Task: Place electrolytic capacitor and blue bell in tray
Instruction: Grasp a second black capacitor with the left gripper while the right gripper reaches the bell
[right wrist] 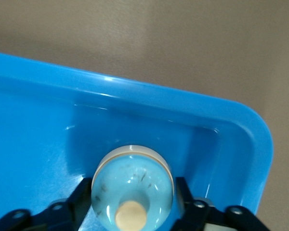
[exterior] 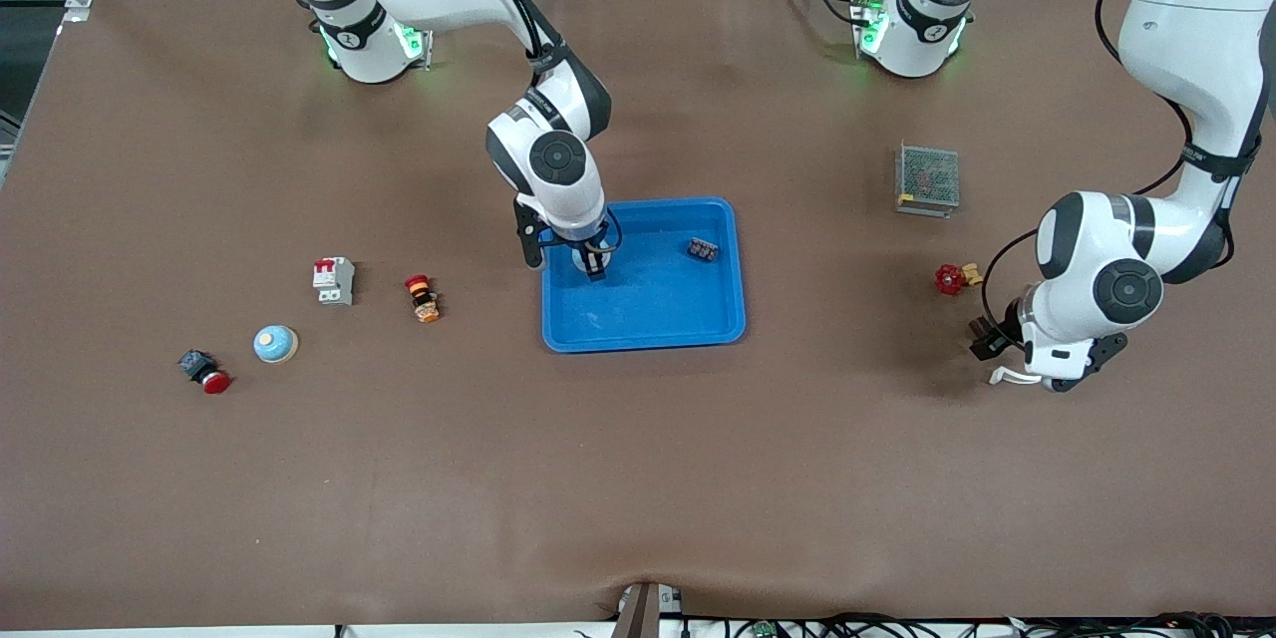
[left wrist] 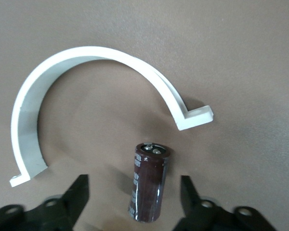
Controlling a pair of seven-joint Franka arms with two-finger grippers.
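Observation:
The bright-blue tray (exterior: pixel 739 264) lies mid-table. My right gripper (exterior: pixel 594 267) is down in the tray's corner toward the right arm's end, open around a light-blue bell (right wrist: pixel 133 168) with a tan button. The tray's rim (right wrist: pixel 135 91) curves round it. A second blue bell (exterior: pixel 275 344) sits on the table toward the right arm's end. My left gripper (exterior: pixel 989 343) is low over the table at the left arm's end. It is open, with a dark brown electrolytic capacitor (left wrist: pixel 149 185) lying between its fingers (left wrist: pixel 79 190), apart from both.
A small dark part (exterior: pixel 703 248) lies in the tray. A white half-ring clamp (left wrist: pixel 36 96) lies beside the capacitor. A red valve (exterior: pixel 952 278) and a metal mesh box (exterior: pixel 928 179) are near the left arm. A breaker (exterior: pixel 334 280), an orange-red button (exterior: pixel 423 298) and a red pushbutton (exterior: pixel 205 371) lie near the second bell.

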